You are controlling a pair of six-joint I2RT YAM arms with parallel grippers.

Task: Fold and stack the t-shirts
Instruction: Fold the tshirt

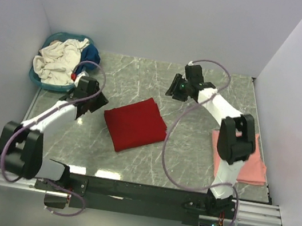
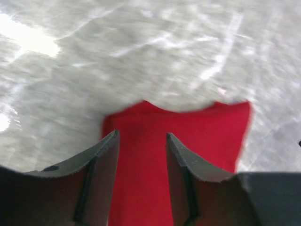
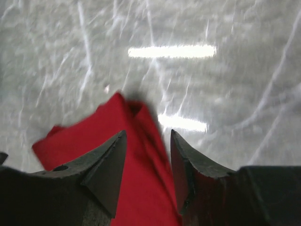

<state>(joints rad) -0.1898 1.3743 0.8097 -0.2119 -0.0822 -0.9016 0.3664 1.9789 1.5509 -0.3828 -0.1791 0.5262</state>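
The deep red t-shirt lies folded in a tidy square near the middle of the bench, turned so that one corner points at the far edge and another at the near edge.

The left arm reaches up from its base at the near left corner. Its white forearm slants toward the bench's middle and ends in a black wrist. The left gripper hangs just beside the shirt's left corner, apart from it in the top view. From the left wrist, the left gripper has its jaws well parted with nothing between them (only red cloth and grey marble show through the gap).

The right arm stands up from the near right corner and bends at a black elbow. Its forearm stretches back toward the far edge and inward. The right gripper is poised beyond the shirt's far right side, clear of the cloth and aimed at it. In its own camera the right gripper is likewise parted and holds nothing, with a corner of the red shirt below it.

The salmon pink t-shirt lies flat and folded along the right edge, partly hidden behind the right arm's elbow.

In the far left corner sits the teal basket. A crumpled cream-white shirt is heaped in it, and a dark blue one shows at its far right side.
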